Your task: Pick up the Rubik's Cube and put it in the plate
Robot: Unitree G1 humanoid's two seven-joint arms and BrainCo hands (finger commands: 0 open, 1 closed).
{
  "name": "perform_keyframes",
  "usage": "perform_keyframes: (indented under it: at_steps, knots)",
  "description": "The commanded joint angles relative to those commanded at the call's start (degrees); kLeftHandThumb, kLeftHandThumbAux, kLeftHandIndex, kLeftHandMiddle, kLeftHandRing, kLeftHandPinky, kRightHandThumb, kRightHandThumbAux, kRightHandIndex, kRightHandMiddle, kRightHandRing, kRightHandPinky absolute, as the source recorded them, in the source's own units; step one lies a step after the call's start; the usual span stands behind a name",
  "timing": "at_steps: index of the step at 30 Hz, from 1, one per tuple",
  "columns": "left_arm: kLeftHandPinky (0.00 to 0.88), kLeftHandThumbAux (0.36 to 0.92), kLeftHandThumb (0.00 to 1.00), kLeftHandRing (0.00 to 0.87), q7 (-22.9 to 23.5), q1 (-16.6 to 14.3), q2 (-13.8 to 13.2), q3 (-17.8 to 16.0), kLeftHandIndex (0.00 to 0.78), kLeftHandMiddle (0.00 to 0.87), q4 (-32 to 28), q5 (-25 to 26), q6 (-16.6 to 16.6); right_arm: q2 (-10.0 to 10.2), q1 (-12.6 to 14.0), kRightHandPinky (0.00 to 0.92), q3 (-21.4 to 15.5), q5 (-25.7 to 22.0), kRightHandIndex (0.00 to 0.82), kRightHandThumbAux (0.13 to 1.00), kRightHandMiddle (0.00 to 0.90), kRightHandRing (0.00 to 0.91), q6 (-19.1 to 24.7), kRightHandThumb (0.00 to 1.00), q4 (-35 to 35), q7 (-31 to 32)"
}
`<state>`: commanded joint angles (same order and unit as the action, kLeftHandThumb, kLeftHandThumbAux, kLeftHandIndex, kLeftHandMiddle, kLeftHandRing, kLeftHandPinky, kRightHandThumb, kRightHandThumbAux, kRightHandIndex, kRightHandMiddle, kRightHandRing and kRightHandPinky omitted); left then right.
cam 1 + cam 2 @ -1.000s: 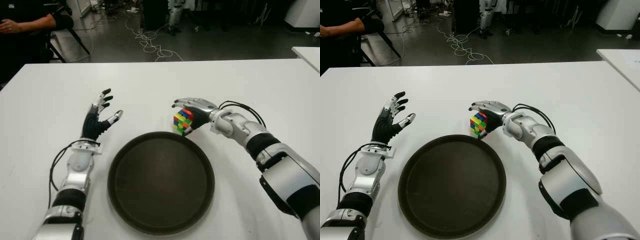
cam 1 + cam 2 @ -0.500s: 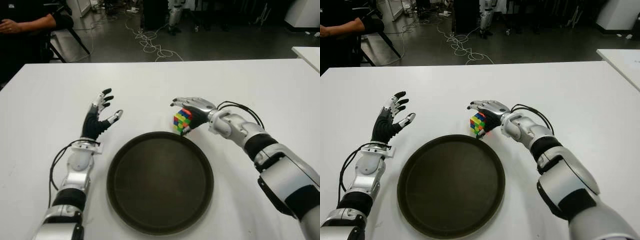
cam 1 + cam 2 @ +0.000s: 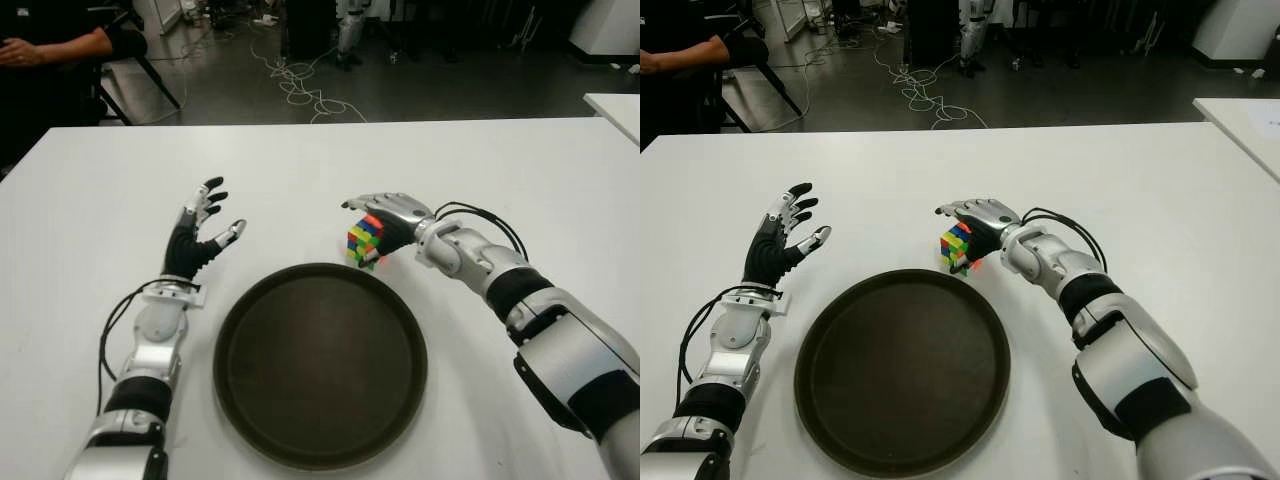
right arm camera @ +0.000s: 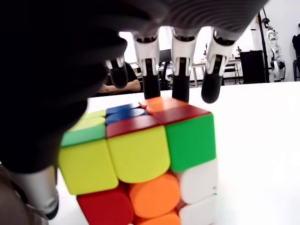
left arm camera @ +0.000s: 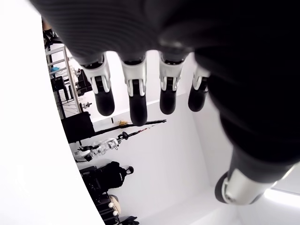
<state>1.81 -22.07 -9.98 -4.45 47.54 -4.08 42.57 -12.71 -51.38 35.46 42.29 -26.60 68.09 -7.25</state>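
R hand (image 3: 385, 222) is open around the cube (image 3: 365, 240), not yet gripping it: fingers (image 4: 180, 70) arch over the top, thumb on the near side. Cube sits just past the plate (image 3: 320, 362) rim at approx 1 o'clock, tilted a bit; can't tell if its bottom edge touches the desk (image 3: 500, 170) or the rim. R forearm runs back toward 4 o'clock w/ black cable looped at the wrist. Plate is dark, round, nothing in it, near the desk's front centre. L hand (image 3: 200, 232) shows at 10 o'clock of the plate, well apart from it, palm up-ish, fingers (image 5: 136, 98) spread wide, holding nothing. A person's arm (image 3: 55, 47) shows beyond the desk's far-left corner.
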Motion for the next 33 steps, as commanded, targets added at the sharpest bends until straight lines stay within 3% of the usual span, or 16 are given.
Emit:
perform_keyframes:
  at_steps: [4, 10, 19, 33]
  knots:
    - [0.129, 0.679, 0.058, 0.12, -0.2, 0.0, 0.0, 0.03, 0.073, 0.113, -0.09, -0.17, 0.03, -0.17, -0.19, 0.414, 0.05, 0.09, 0.234, 0.76, 0.355, 0.397, 0.54, 0.0, -0.41, 0.63]
    - [0.127, 0.677, 0.06, 0.119, -0.14, 0.07, -0.08, 0.1, 0.075, 0.114, -0.13, -0.27, 0.23, -0.3, -0.21, 0.456, 0.27, 0.4, 0.285, 0.79, 0.414, 0.456, 1.26, 0.0, -0.95, 0.91]
    - [0.108, 0.685, 0.059, 0.101, -0.06, 0.48, -0.1, 0.21, 0.066, 0.101, -0.84, -0.37, 0.13, -0.82, -0.27, 0.607, 0.59, 0.67, 0.459, 0.91, 0.617, 0.634, 1.43, 0.0, -2.15, 1.11]
    - [0.109, 0.677, 0.049, 0.103, -1.39, 1.41, 0.1, 0.57, 0.07, 0.104, -3.09, -1.51, -1.06, -1.61, 0.07, 0.613, 0.03, 0.24, 0.479, 0.916, 0.637, 0.645, 0.28, 0.0, -3.36, 0.85]
